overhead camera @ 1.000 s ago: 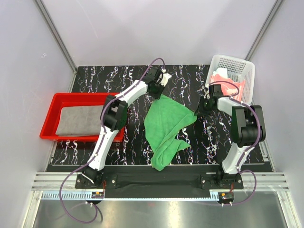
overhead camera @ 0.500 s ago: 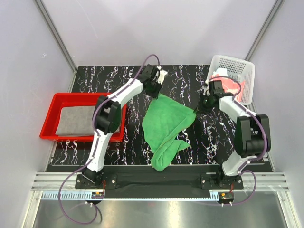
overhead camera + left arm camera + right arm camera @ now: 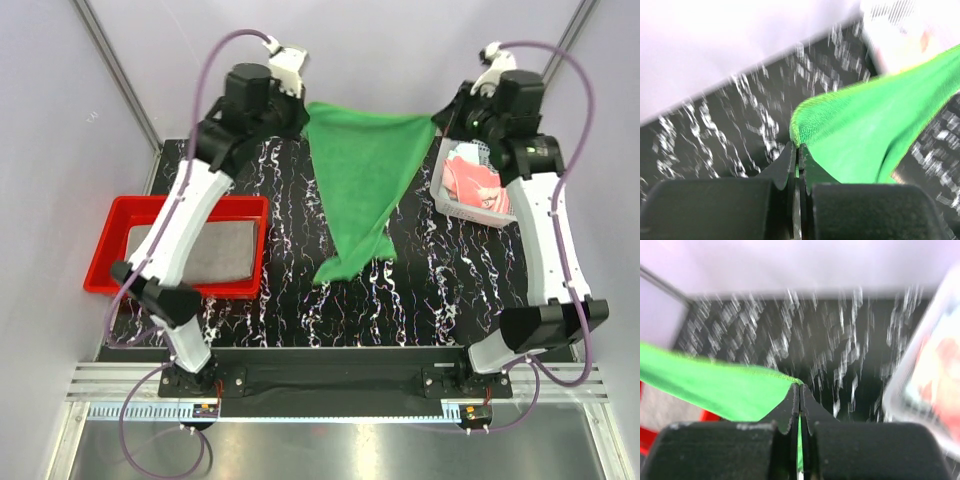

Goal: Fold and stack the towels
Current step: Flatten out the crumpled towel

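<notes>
The bright green towel point(image 3: 364, 170) hangs in the air over the back of the table, stretched between both grippers, its lower end trailing to the table. My left gripper point(image 3: 303, 115) is shut on its left top corner; the left wrist view shows the green towel point(image 3: 860, 145) pinched in the left gripper point(image 3: 799, 148). My right gripper point(image 3: 438, 122) is shut on the right top corner, with the green towel point(image 3: 725, 387) pinched in it point(image 3: 799, 387). The grey towel point(image 3: 190, 252) lies flat in the red tray point(image 3: 120, 215). The salmon-pink towel point(image 3: 475, 180) lies in the white basket point(image 3: 455, 205). The pale mint-green towel is in the white basket too.
The red tray sits at the table's left edge and the white basket at the back right. The black marbled table top point(image 3: 440, 290) lies under the hanging towel. Grey walls close in the back and sides.
Both grippers have risen from the table, each holding a corner, and moved apart. The green towel went from lying crumpled on the table to hanging spread between them.
</notes>
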Action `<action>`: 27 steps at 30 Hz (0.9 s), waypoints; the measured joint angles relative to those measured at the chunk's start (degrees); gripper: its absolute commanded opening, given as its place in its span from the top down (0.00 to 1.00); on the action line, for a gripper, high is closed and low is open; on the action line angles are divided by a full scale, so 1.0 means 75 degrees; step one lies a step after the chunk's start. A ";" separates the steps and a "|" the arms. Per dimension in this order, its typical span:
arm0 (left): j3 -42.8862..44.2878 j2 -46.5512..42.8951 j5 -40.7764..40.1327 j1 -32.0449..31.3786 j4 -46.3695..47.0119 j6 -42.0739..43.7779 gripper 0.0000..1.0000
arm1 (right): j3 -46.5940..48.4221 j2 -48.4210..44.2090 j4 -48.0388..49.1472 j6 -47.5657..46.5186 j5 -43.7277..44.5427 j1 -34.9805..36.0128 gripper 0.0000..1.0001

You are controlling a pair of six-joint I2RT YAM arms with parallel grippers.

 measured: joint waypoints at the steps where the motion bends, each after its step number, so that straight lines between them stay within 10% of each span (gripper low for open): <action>1: 0.0137 -0.0195 -0.0026 0.0000 -0.0003 -0.0041 1.00 | 0.0353 -0.0035 -0.0006 -0.0044 -0.0015 0.0000 1.00; 17: -0.1679 -0.4197 0.0493 -0.1865 -0.0233 -0.0309 1.00 | -0.0997 -0.4328 -0.0455 -0.0717 -0.0953 0.0047 1.00; 27: -0.1148 -0.4360 0.1000 -0.2495 -0.0726 -0.0962 1.00 | -0.0332 -0.5400 -0.0373 -0.0799 -0.1003 0.0047 1.00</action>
